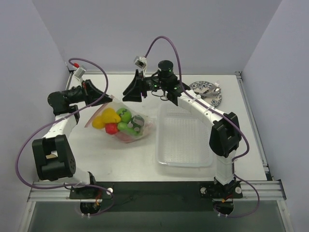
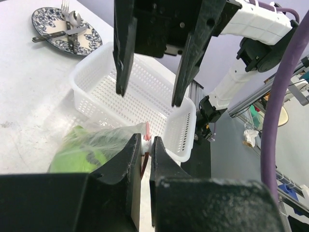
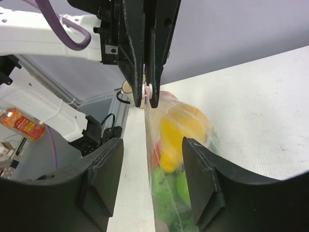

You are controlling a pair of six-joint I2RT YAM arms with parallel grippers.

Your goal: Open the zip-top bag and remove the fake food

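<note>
- Pinching tight, the left end effector is clenched on the pink zip strip at one corner of the zip-top bag. It holds that corner up off the desk.
- The right end effector is released. Its two fingers stand wide apart and hold nothing.
- In the right wrist view, the edge of the bag runs up between those fingers, but they do not touch it.
- From above, the right end effector sits just beside the left one, at about 3 o'clock from it.
- The bag reaches away from the left end effector toward 5 o'clock, and its far end seems to lie on the desk.
- The fake food is all inside the bag, with yellow, red and green pieces bunched together.
- A white mesh tray lies at 3 o'clock from the bag, close by.
- A blue-patterned plate with cutlery sits at 1 o'clock from the tray.
- I think the step in hand is opening the bag. One side is gripped, the other is not, and no food is out yet.
- I cannot tell if the zip has parted at all.
- Next, I think the right end effector must close on the free lip of the mouth, near the strip.
- Then the two should pull apart slowly, because thin plastic can slip out or bunch up.
</note>
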